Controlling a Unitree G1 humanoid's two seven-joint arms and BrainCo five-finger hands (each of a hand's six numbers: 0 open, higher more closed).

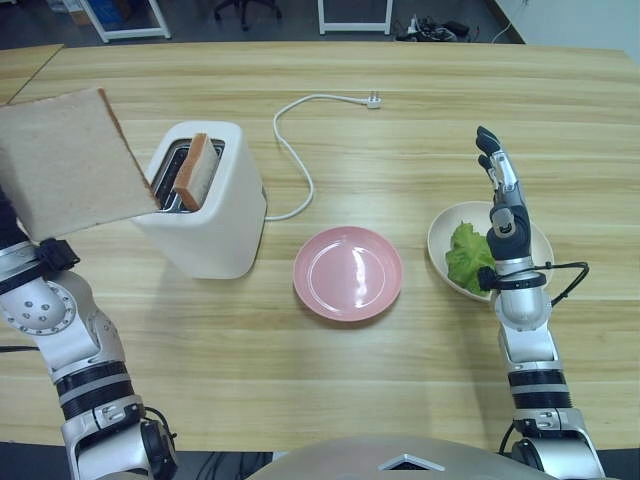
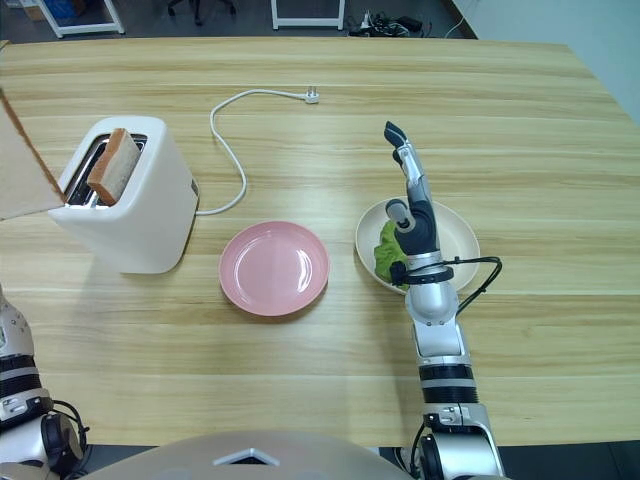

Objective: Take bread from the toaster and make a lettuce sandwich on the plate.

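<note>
Bread slice (image 1: pixel 62 160) is hanging in the air toward the table's (image 1: pixel 300 380) left edge, up and to the left of the white toaster (image 1: pixel 205 215), with its broad face tilting toward the camera. The left hand (image 1: pixel 12 222) is gripping it from below, and the slice is covering most of that grip, so I cannot tell just how the fingers are wrapping it. A second slice (image 1: pixel 197 172) is standing up out of the toaster slot. The pink plate (image 1: pixel 347 272) is lying bare near the middle of the table, just beside the toaster. A cream bowl (image 2: pixel 455 235) toward the right edge is holding the lettuce (image 1: pixel 465 255). The right hand (image 2: pixel 412 205) is standing upright over that bowl with its fingers (image 2: pixel 400 150) stretched out straight and holding nothing. The power cord (image 1: pixel 295 170) is trailing from the toaster toward the far edge and ending in a loose plug (image 1: pixel 373 100), well apart from the plate. Judging from this, the step in hand is carrying the first slice across to the plate. Doing it well is probably meaning keeping the slice high enough to clear the toaster top and the standing slice. It is then a matter of turning the slice flat, lowering it over the plate's centre and loosening the grip only once the bread is resting there. The right hand is best waiting by the lettuce, clear of the left arm's path.
</note>
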